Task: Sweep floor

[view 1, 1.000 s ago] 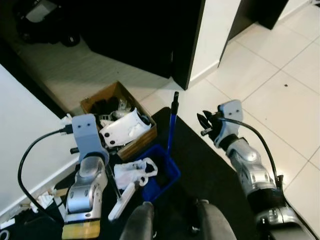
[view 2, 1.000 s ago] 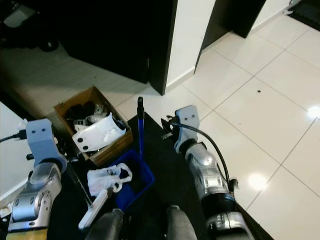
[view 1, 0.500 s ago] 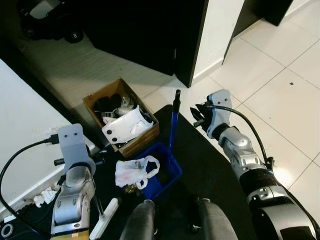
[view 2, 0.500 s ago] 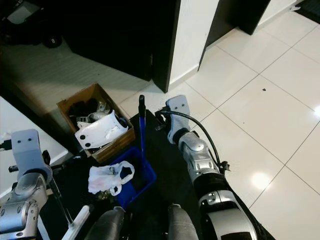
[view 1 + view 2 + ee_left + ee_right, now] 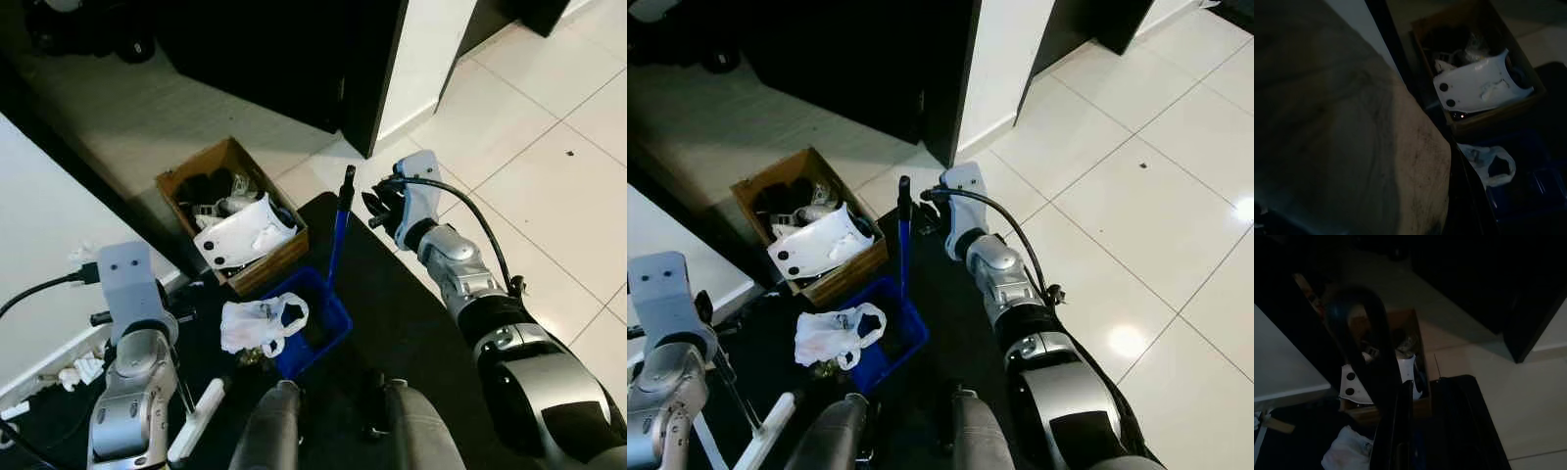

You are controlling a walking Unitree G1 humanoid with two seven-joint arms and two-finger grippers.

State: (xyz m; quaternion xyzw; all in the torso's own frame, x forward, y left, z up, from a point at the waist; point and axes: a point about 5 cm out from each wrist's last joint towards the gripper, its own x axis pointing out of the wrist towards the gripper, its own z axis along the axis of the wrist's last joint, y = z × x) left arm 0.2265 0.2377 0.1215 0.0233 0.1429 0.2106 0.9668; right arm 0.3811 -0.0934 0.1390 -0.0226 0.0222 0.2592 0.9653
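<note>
The right pincer (image 5: 377, 204) sits just right of centre in the left eye view, its black fingers close beside the top of the blue dustpan handle (image 5: 338, 238); whether they are parted or closed I cannot tell, nor whether they touch it. The handle stands nearly upright from the blue dustpan (image 5: 312, 323) below centre, which rests on a black mat (image 5: 411, 323) with a crumpled white plastic bag (image 5: 257, 323) against its left rim. Up and left is a cardboard box (image 5: 240, 227) of clutter with a white shell piece on top. The left pincer (image 5: 181, 313), lower left, seems to hold a thin rod running down to a white brush head (image 5: 199, 431); its state is unclear. The step looks like taking hold of the dustpan handle; next, the right fingers must settle around it.
</note>
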